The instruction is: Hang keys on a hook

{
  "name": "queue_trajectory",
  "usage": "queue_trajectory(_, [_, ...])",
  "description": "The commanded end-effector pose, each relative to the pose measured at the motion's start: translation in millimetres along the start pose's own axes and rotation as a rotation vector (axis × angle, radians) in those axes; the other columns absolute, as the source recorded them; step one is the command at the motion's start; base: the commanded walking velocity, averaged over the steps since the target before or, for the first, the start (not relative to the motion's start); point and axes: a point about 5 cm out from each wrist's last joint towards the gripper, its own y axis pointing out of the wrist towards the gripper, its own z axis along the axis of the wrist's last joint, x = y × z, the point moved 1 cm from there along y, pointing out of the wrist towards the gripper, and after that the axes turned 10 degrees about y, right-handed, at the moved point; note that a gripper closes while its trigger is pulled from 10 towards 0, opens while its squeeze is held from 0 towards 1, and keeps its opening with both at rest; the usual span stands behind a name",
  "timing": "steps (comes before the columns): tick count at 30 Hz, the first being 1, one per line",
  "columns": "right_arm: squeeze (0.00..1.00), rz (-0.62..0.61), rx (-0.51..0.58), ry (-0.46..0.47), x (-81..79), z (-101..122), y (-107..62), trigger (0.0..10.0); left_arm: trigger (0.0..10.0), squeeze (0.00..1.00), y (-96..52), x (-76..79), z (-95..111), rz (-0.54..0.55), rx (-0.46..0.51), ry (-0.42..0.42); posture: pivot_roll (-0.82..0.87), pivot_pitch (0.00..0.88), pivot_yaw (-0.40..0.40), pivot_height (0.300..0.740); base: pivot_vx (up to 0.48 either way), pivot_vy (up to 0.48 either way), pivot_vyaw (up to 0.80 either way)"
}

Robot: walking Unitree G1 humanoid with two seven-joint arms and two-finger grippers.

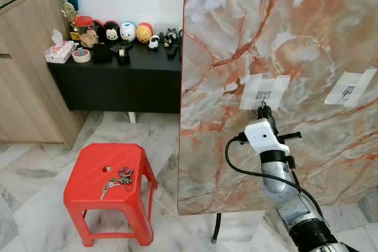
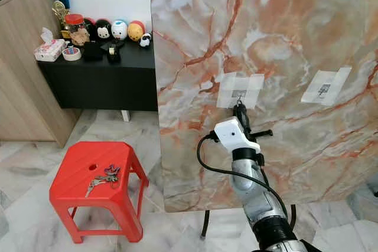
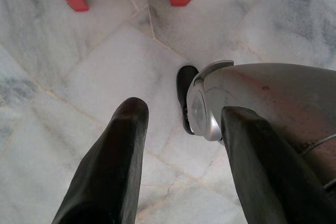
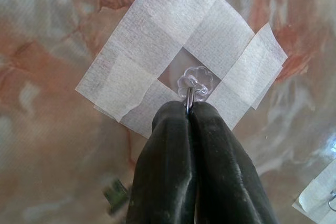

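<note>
A clear plastic hook (image 4: 195,81) is taped with white strips onto the upright marble-patterned board (image 1: 236,28). My right gripper (image 4: 190,109) is raised to it, shut on a thin metal key ring whose top touches the hook. A small dark key (image 4: 113,195) dangles below the fingers. In the left eye view the right gripper (image 1: 264,110) points up just under the hook (image 1: 264,94). Another bunch of keys (image 1: 118,178) lies on the red plastic stool (image 1: 88,190). My left gripper (image 3: 184,111) hangs open over the floor.
A second taped hook (image 1: 348,91) sits further right on the board. To the left stand a black low cabinet (image 1: 118,81) with toys and a wooden cabinet (image 1: 23,75). The board's thin leg (image 1: 216,228) stands on the marble floor.
</note>
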Motion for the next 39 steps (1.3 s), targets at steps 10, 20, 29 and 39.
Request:
queue_trajectory(10, [0.00, 0.026, -0.031, -0.016, 0.4, -4.2, 4.1, 10.0, 10.0, 0.00, 0.0, 5.5, -1.0, -0.016, -0.003, -0.004, 0.07, 0.000, -0.080, 0.740, 0.000, 0.000, 0.00])
queue_trajectory(20, [0.00, 0.058, -0.044, -0.028, -3.9, -6.7, 3.0, 10.0, 10.0, 0.00, 0.0, 5.6, -1.2, -0.016, -0.004, -0.004, 0.07, 0.000, -0.080, 0.740, 0.000, 0.000, 0.00])
queue_trajectory(29, [1.00, 0.070, -0.051, -0.007, -5.5, -7.2, 2.9, 10.0, 10.0, 0.00, 0.0, 5.1, -1.2, -0.015, -0.003, -0.001, 0.07, 0.000, -0.078, 0.740, 0.000, 0.000, 0.00])
queue_trajectory(39, [1.00, 0.115, -0.050, 0.022, -12.5, -8.8, -6.9, 10.0, 10.0, 0.00, 0.0, 5.0, -1.3, -0.016, -0.005, 0.005, 0.07, 0.000, -0.078, 0.740, 0.000, 0.000, 0.00])
